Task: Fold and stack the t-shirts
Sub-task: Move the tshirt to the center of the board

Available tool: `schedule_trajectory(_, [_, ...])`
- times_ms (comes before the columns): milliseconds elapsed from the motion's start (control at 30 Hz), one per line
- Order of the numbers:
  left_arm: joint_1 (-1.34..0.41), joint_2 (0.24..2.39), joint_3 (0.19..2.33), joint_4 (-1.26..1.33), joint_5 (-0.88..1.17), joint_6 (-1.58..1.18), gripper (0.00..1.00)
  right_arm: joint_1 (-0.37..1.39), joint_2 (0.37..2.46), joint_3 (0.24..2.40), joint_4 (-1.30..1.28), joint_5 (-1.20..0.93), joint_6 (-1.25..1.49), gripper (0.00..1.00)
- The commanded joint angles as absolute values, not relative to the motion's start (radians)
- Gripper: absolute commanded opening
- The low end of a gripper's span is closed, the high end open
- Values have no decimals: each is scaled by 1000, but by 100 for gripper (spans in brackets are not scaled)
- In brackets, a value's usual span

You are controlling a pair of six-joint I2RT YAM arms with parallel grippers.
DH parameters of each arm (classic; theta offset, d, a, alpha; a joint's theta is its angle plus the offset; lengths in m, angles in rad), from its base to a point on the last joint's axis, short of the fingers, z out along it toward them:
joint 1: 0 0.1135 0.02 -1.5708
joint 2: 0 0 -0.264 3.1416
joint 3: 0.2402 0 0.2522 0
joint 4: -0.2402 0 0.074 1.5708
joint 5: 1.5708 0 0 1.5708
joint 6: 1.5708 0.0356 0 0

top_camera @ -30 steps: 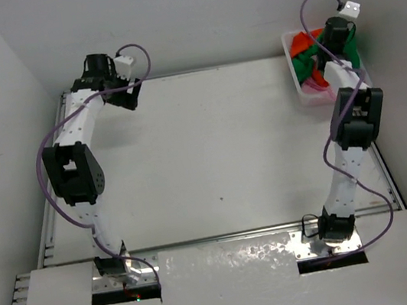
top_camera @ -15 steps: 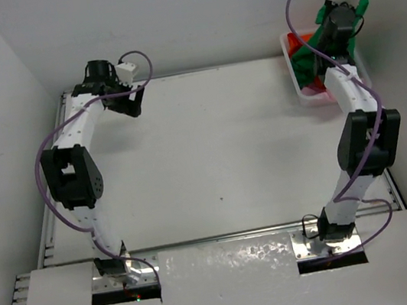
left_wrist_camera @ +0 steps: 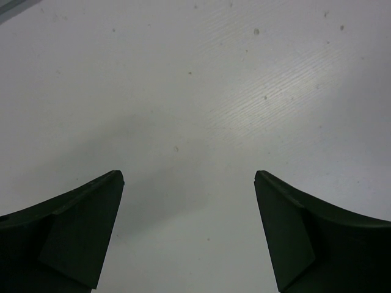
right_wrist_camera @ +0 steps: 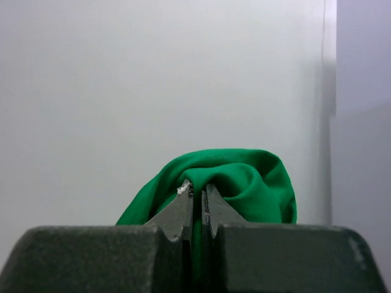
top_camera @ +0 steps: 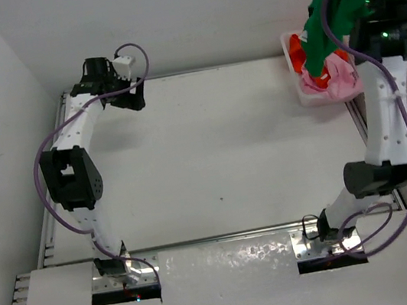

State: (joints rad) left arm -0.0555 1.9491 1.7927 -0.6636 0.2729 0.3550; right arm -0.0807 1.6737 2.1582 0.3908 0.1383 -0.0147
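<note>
Above basket (top_camera: pixel 309 97), green t-shirt (top_camera: pixel 328 20) dangling, seemingly bunched

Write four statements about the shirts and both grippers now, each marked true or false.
1. The right gripper is shut on the bright green cloth t-shirt. True.
2. The left gripper has its fingers open over the bare white table. True.
3. The green t-shirt lies flat on the table. False: it hangs from the raised right gripper above the white plastic lattice basket.
4. The left gripper holds the pale pink cloth t-shirt. False: it lies in the basket beside the vivid orange cloth t-shirt.
</note>
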Motion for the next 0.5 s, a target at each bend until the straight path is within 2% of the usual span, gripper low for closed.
schedule_trajectory(0, [-58, 1858, 1822, -594, 339, 288, 87, -77, 1576, 2233, 446, -50, 130, 0])
schedule_trajectory(233, [-6, 1761, 1783, -545, 328, 180, 87, -75, 1461, 2083, 578, -239, 570, 0])
schedule_trajectory(333, [111, 1707, 1764, -526, 356, 115, 87, -37, 1447, 1932, 609, -279, 780, 0])
schedule_trajectory(467, [169, 1603, 1700, -525, 283, 147, 87, 166, 1514, 1720, 569, -350, 803, 0])
